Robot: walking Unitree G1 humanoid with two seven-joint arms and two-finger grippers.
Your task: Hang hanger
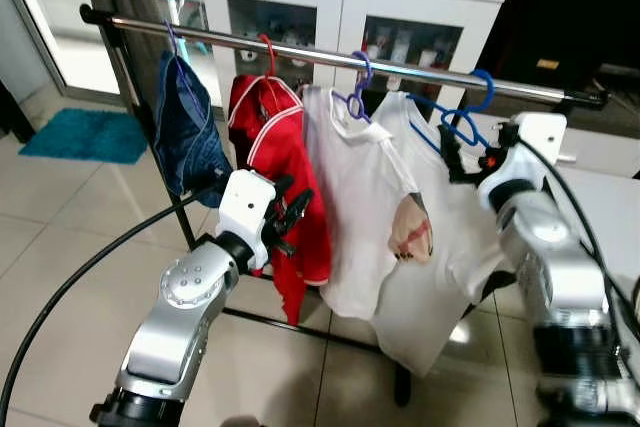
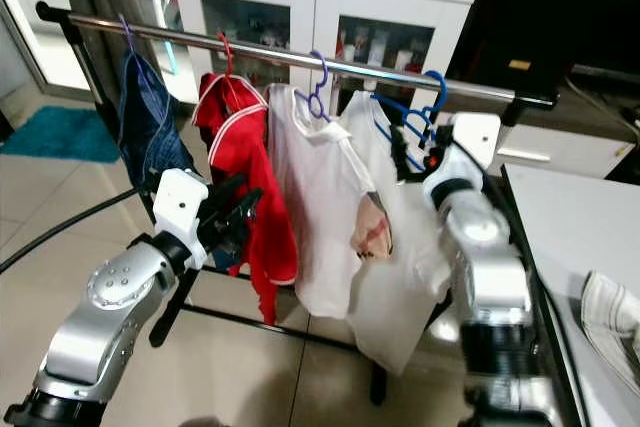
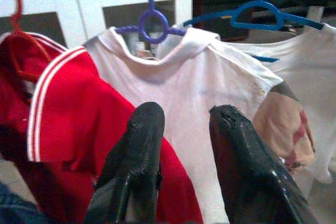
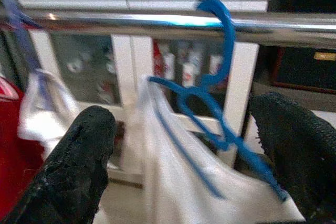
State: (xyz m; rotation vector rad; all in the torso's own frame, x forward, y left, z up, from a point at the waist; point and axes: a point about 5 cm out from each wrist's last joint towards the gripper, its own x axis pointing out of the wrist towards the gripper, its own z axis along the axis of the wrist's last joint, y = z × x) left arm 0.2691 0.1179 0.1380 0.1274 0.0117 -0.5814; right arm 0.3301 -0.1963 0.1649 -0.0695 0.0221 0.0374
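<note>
Hanging by its hook over the chrome rail (image 1: 330,55), the blue plastic hanger (image 1: 462,119) carries a white T-shirt (image 1: 440,247) beside the right gripper (image 1: 470,159), whose wrist view shows fingers (image 4: 79,166) spread wide, holding nothing, while the left gripper (image 3: 181,171) idles narrowly parted, empty.

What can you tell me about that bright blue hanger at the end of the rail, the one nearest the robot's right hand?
The blue hanger looks like thin moulded plastic. Its hook is over the shiny metal rail, so it is hanging, somewhat tilted. A plain white shirt is draped on its arms. It is the last hanger on the robot's right side. The right gripper sits open just in front, fingers either side, not gripping it.
</note>
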